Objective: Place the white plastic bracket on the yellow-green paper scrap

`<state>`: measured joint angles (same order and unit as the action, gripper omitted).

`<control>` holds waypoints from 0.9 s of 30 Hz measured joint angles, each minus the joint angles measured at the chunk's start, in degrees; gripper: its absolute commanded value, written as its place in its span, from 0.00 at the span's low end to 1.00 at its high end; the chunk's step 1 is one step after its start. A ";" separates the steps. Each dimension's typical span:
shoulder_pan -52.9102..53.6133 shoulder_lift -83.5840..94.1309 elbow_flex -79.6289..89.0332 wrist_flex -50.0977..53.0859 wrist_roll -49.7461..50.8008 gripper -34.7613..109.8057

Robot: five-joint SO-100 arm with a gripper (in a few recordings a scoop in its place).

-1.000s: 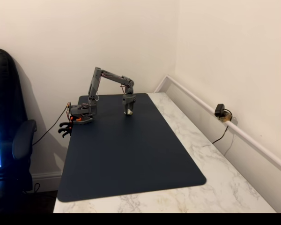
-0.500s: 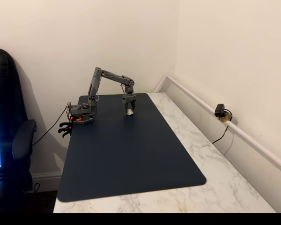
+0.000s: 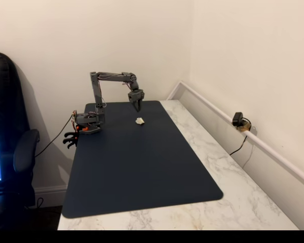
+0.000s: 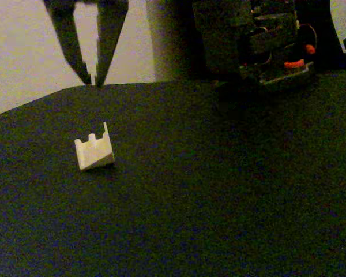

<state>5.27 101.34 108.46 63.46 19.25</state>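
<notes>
The white plastic bracket (image 3: 140, 121) lies on the dark blue mat (image 3: 142, 167) at its far end, free of the gripper. Close up, the bracket (image 4: 94, 152) is a small off-white wedge with notched teeth on its top edge, tilted on the mat. My gripper (image 3: 137, 107) hangs raised above and slightly behind it. Its fingertips (image 4: 92, 81) almost touch, with nothing between them. The yellow-green paper scrap is hidden or out of view.
The grey arm's base (image 3: 88, 124) is clamped at the mat's far left corner. A marble tabletop (image 3: 228, 172) runs along the right, with a small camera (image 3: 238, 120) on the wall rail. A dark chair (image 3: 12, 152) stands at the left.
The gripper was down on the bracket; it has let go and lifted up and back toward the wall. The bracket stays on the mat.
</notes>
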 measured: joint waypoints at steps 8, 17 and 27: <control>-0.44 22.32 20.48 -12.74 -18.28 0.24; 0.97 40.17 36.91 -15.21 -21.97 0.24; -2.90 63.98 56.69 -18.63 -18.46 0.24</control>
<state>2.37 165.32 165.15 44.82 0.79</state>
